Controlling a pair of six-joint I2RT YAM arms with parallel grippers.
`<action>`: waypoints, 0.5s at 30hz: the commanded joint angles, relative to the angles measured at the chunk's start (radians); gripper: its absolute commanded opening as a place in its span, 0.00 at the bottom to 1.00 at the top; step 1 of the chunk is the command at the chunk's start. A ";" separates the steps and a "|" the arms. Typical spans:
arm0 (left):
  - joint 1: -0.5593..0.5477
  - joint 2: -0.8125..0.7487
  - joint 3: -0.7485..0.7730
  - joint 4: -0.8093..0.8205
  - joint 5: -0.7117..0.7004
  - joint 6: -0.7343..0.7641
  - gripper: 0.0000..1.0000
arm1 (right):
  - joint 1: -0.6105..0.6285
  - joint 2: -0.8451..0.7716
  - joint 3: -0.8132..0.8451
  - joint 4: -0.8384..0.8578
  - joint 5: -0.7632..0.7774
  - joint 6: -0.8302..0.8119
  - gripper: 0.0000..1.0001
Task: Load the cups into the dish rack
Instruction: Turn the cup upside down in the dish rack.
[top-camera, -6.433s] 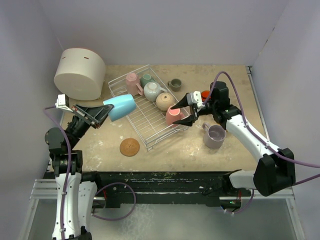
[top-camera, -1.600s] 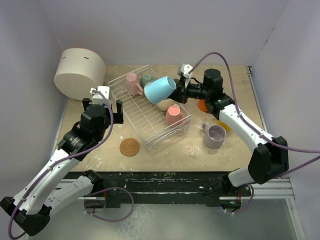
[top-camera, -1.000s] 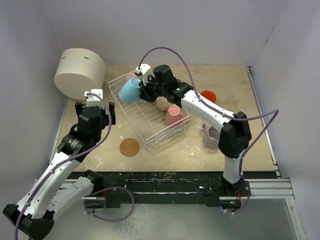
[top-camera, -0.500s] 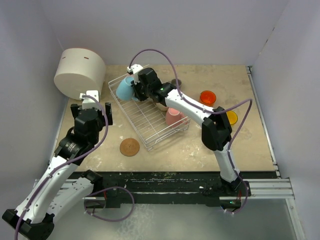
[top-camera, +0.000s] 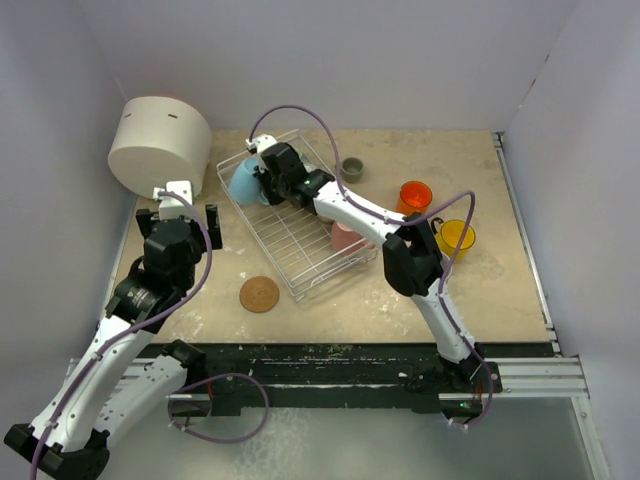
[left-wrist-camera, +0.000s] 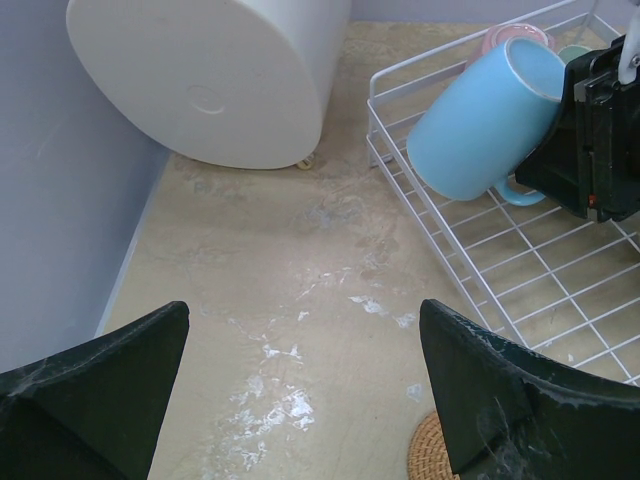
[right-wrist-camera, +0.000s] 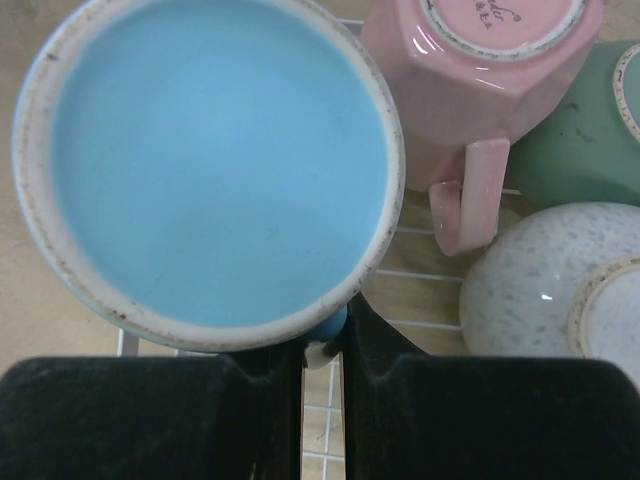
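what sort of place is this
Probably a robot test booth, not a kitchen: plain walls box in a stained tabletop, two arms mounted at its edge, a dish rack of mugs.

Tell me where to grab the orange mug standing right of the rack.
Probably grip its rim from straight above. The orange mug stands upright, mouth open to the top camera, so the wall can be pinched with one side inside and one outside. Its handle is not clear in this view, and the yellow mug stands apart, leaving room.
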 joint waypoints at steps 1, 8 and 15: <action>0.011 -0.010 -0.007 0.041 -0.008 0.022 0.99 | 0.009 -0.015 0.098 0.076 0.056 0.033 0.00; 0.020 -0.011 -0.007 0.045 0.002 0.022 0.99 | 0.009 0.012 0.112 0.069 0.105 0.043 0.00; 0.024 -0.010 -0.008 0.047 0.010 0.023 0.99 | 0.011 0.043 0.120 0.085 0.141 0.042 0.00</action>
